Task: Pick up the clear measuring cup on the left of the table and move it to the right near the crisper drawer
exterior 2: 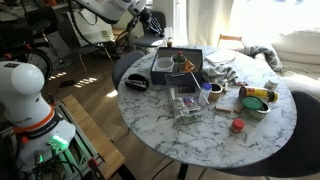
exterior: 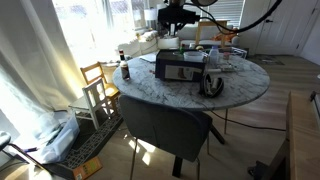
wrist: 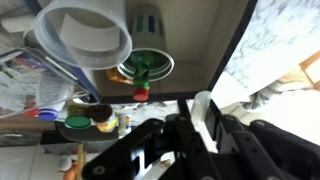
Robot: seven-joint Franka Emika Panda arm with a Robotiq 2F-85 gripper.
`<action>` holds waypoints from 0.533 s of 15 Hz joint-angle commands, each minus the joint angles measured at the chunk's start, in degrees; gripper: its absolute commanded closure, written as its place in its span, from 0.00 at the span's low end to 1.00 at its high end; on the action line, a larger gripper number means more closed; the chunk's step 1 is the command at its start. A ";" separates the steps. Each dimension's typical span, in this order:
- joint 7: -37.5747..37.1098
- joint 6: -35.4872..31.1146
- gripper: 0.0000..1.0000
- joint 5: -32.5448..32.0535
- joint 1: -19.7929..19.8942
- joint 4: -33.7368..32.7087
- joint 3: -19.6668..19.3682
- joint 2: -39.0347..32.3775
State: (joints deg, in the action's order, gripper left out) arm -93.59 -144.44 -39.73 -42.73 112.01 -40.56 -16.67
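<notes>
One measuring cup [wrist: 80,35] beyond the fingers [wrist: 150,152]

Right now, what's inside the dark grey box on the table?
In an exterior view, the open box holds a white cup and green and orange items too small to identify. Its walls and the shadow inside hide part of its floor.

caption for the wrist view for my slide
Wrist view: gripper hovers over the dark grey box, marble table beyond its wall.
</notes>
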 commanded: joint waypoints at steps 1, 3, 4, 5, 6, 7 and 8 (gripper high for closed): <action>-11.47 8.62 0.95 -10.21 7.35 4.30 5.44 9.79; -14.50 14.31 0.95 -12.76 14.24 5.16 10.84 13.05; -14.96 16.85 0.95 -12.49 18.20 5.75 14.02 14.32; -15.47 18.94 0.95 -12.35 22.29 6.40 17.28 15.36; -15.45 20.63 0.95 -11.82 25.88 6.96 19.93 16.06; -15.60 22.03 0.95 -11.26 28.91 7.57 21.91 16.75; -15.84 23.36 0.95 -10.84 31.55 8.40 23.63 17.52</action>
State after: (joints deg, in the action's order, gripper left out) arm -106.71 -124.25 -50.14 -19.65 116.19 -23.79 -3.02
